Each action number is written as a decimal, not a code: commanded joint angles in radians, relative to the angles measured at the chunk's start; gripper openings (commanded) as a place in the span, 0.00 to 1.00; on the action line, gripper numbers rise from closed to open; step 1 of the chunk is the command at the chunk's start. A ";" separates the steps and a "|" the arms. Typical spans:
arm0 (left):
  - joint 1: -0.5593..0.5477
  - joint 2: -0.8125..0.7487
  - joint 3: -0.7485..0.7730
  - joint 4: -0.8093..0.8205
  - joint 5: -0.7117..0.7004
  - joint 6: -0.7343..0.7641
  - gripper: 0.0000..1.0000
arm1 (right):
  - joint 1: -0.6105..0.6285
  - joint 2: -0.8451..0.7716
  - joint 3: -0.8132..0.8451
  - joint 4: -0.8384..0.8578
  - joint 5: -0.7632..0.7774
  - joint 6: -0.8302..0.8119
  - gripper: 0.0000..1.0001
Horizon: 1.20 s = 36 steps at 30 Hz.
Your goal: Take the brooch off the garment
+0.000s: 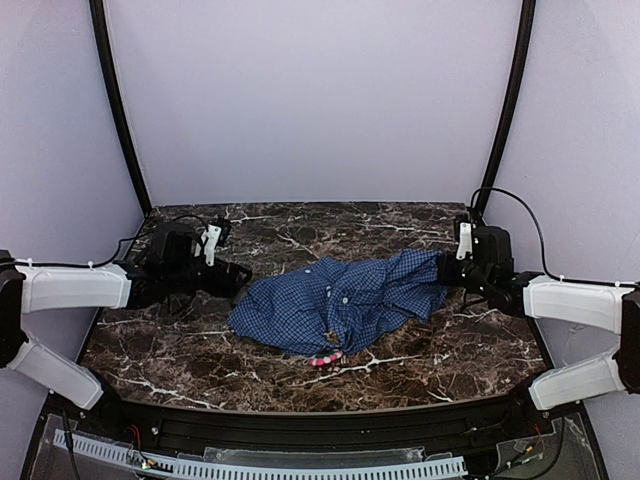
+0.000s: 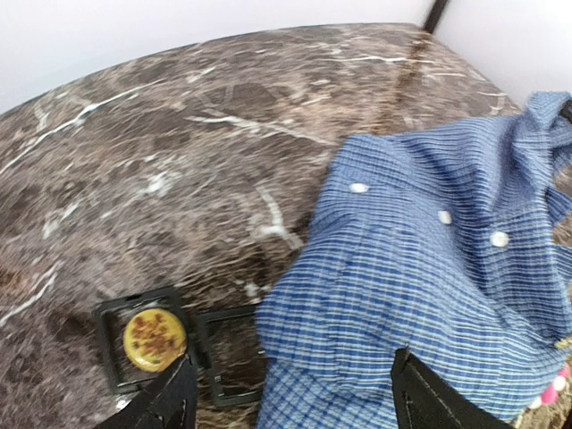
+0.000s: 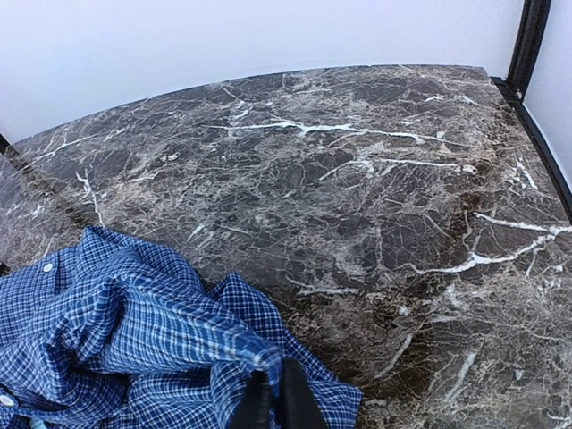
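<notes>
The blue check shirt lies crumpled on the counter; a yellow round object sits in a slot of a black tray beside it, below the left claw, whose fingers stand apart; the right claw is clamped together on the shirt's right end.

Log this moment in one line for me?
left gripper: open, near blue checked shirt | right gripper: shut on shirt edge | yellow round object: in black tray slot | pink beaded piece: at shirt's near hem
</notes>
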 commanded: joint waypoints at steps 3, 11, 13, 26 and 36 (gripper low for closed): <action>-0.130 0.007 0.030 0.105 0.233 0.030 0.81 | -0.003 -0.062 -0.021 0.023 -0.095 -0.007 0.49; -0.259 0.153 0.102 0.161 0.300 0.061 0.90 | 0.025 -0.208 -0.062 -0.007 -0.224 -0.008 0.85; -0.282 0.194 0.119 0.185 0.302 0.046 0.91 | 0.047 -0.242 -0.070 -0.019 -0.252 -0.015 0.87; -0.342 0.312 0.140 0.349 0.308 -0.081 0.81 | 0.324 -0.212 -0.140 0.140 -0.621 -0.070 0.73; -0.345 0.380 0.193 0.358 0.312 -0.106 0.74 | 0.447 0.064 -0.144 0.273 -0.604 -0.027 0.79</action>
